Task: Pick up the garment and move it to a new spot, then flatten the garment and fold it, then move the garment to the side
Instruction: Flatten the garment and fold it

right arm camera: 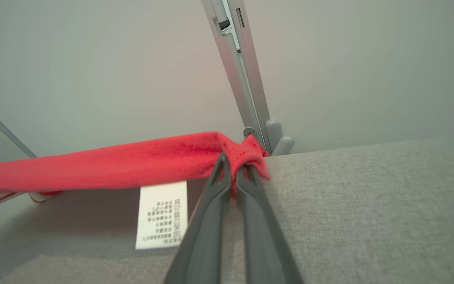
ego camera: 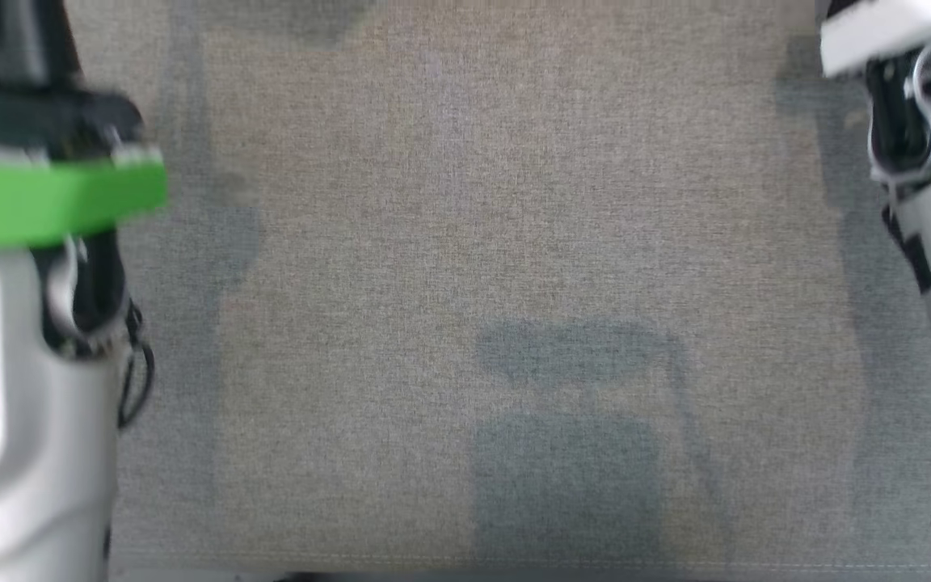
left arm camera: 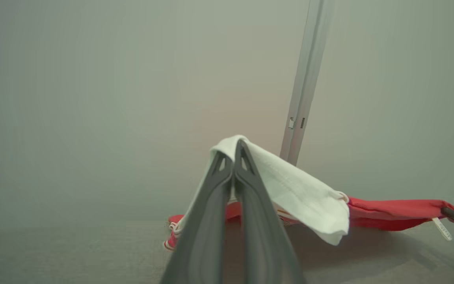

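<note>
Left gripper [left arm camera: 237,150] clamped shut on the white end of the garment [left arm camera: 302,193]; right gripper [right arm camera: 235,167] clamped shut on its red end. The garment hangs stretched between the two, held up over the grey surface [right arm camera: 369,213], with a white label [right arm camera: 162,215] dangling beneath the red edge.
</note>
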Available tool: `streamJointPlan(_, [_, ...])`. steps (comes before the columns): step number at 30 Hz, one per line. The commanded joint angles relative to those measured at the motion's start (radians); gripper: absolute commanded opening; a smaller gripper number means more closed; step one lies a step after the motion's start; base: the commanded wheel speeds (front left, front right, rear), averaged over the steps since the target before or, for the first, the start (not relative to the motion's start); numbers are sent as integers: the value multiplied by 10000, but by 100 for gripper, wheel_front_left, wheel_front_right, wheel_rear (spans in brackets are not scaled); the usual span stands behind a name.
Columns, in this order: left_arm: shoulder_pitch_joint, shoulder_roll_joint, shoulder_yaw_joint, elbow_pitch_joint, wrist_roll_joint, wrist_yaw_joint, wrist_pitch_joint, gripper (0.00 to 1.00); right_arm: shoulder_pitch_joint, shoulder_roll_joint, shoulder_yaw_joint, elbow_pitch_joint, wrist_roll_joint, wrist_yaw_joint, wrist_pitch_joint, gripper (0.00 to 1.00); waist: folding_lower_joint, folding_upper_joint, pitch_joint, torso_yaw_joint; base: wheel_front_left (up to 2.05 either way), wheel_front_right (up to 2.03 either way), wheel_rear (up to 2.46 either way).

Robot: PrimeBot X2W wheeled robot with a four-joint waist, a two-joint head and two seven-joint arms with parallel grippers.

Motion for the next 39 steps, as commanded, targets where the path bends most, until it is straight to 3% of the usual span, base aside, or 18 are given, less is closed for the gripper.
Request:
streamJointPlan(1, [438,31,-1,-194,-37,-12,-26,0,380,-102,61,-197,62,-1,35,0,0,68,-459,-45,0,0,0])
streamJointPlan(6, [2998,-313,210,-1443,-347,295,-28,0,2495,-379,72,-1691,538,-1,174,0,0,68,-1084,-49,0,0,0])
streamJointPlan(10, [4945,-620,108,-1839,-430,423,-28,0,4350,-462,-292,-2765,259,-2,181,0,0,68,-1664,-5,0,0,0])
streamJointPlan(14, [6453,-949,23,-1757,-463,508,-27,0,6244,-158,-1099,-3703,3,-4,145,0,0,68,-2314,39,0,0,0])
streamJointPlan(23, [8740,-1415,238,-1418,-218,440,-28,0,10061,1195,-2351,-5603,-498,-4,740,0,0,68,-3802,-64,0,0,0])
streamJointPlan(31, [10465,-1638,574,-1272,-375,480,-28,0,11780,2140,-2393,-6029,-910,-4,1033,0,0,68,-4803,-366,0,0,0])
streamJointPlan(39, [11041,-1701,766,-1473,-390,465,-28,0,12369,2379,-2389,-6201,-954,-4,1236,0,0,68,-5111,-515,0,0,0])
